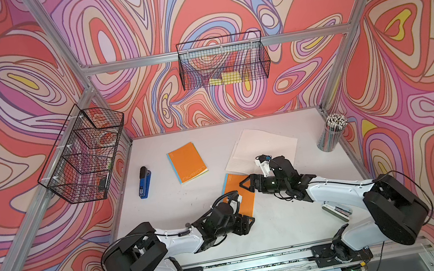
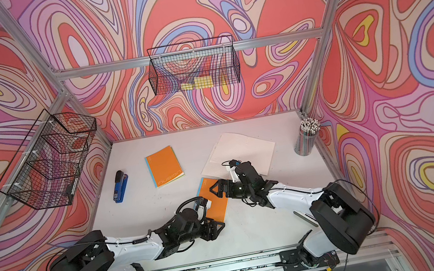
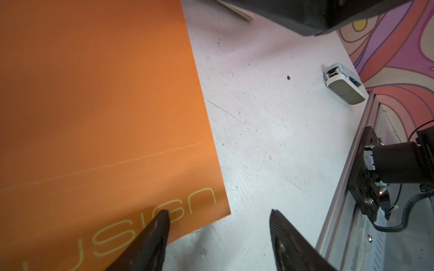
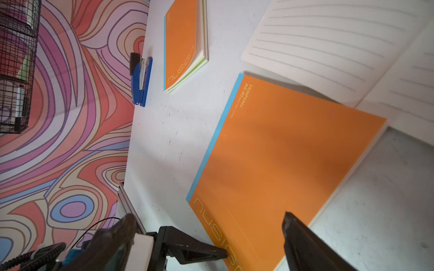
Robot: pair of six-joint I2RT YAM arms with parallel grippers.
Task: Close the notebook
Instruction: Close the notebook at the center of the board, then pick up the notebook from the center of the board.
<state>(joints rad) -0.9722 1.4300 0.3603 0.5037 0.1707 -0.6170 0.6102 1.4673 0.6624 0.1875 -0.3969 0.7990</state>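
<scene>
An orange notebook (image 1: 239, 195) (image 2: 216, 203) lies flat on the white table with its cover up and a blue spine strip along one edge. My left gripper (image 3: 219, 218) (image 1: 249, 221) is open at its near corner. One fingertip (image 3: 164, 223) is over the "nusign" lettering and its partner is over bare table. My right gripper (image 4: 256, 234) (image 1: 248, 185) is open above the far end of the same cover (image 4: 281, 159), holding nothing. Just behind lies a second notebook (image 1: 262, 146) (image 4: 328, 47), open with its lined pages up.
A third orange notebook (image 1: 187, 162) lies shut at the back left beside a blue stapler (image 1: 144, 182). A cup of pencils (image 1: 331, 133) stands at the back right. A small grey-white device (image 3: 344, 86) lies near the right arm's base. Wire baskets (image 1: 222, 60) hang on the walls.
</scene>
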